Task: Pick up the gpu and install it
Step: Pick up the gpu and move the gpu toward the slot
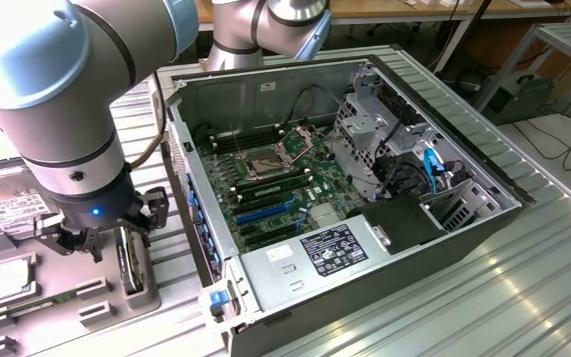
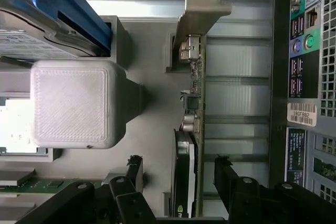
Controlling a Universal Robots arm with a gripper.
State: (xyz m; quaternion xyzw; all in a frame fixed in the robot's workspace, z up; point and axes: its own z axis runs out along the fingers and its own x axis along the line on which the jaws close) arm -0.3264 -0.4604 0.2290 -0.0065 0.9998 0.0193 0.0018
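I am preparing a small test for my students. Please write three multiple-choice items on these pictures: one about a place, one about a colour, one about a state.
1. Where is the gpu?
A. in a motherboard slot
B. on edge in the grey tray beside the computer case
C. on the power supply

2. What colour is the gpu's bracket?
A. silver
B. red
C. green

3. How do the jaws stand?
A. shut on the gpu
B. shut on a hard drive
C. open, one on each side of the gpu

Key:
1. B, the card stands in the tray, outside the case.
2. A, the wrist view shows bare metal.
3. C, a gap shows between each jaw and the card.
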